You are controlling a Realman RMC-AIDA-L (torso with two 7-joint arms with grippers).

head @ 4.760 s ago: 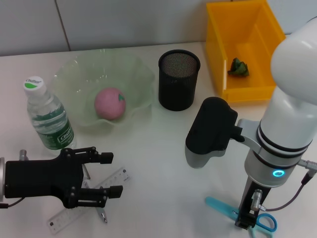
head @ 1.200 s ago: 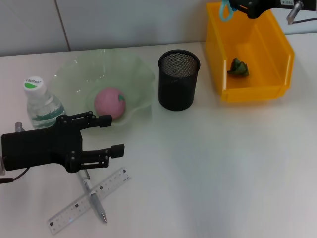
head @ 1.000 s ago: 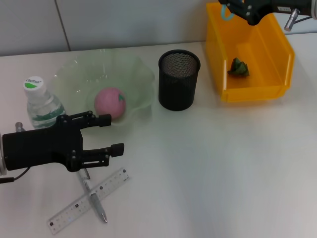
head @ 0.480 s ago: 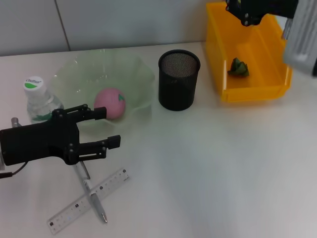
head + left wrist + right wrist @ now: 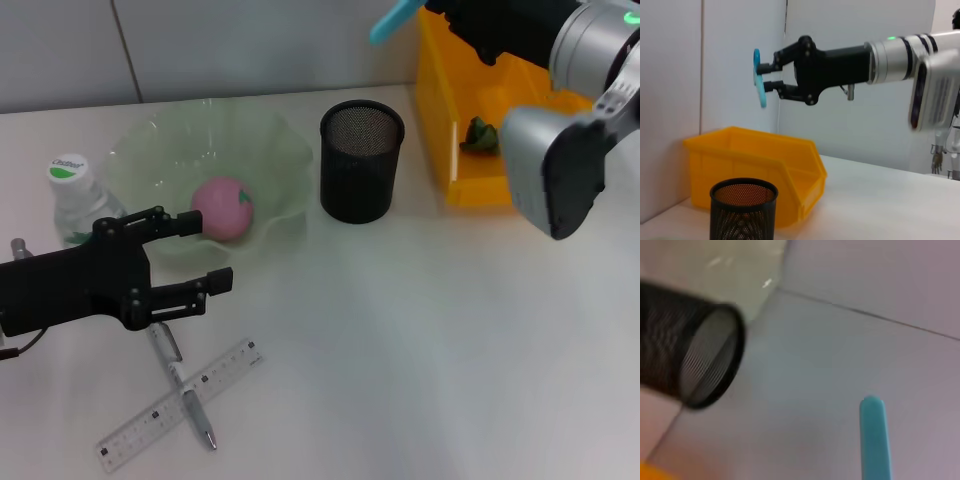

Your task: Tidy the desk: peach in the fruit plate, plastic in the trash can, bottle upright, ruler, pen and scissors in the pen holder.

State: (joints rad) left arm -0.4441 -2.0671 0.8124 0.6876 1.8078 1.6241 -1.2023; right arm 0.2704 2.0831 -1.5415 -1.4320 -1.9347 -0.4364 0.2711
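On the white tabletop (image 5: 420, 350), going from the left: the clear plastic bottle (image 5: 78, 200) already stands upright, and the left gripper (image 5: 196, 254) hovers open beside it. Near that, the translucent ruler (image 5: 180, 404) and slim pen (image 5: 182, 382) lie crossed, not yet put away. The fuzzy pink peach (image 5: 223, 208) sits in the wavy glass fruit plate (image 5: 270, 150). The black mesh pen holder (image 5: 361, 161) looks empty. Green plastic (image 5: 481, 135) lies in the orange trash can (image 5: 455, 120); the right gripper (image 5: 771, 77) clamps the blue scissors (image 5: 759, 77) high above.

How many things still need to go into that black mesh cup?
3: the ruler and pen lie crossed on the desk near the left gripper; the scissors are held aloft by the right gripper.
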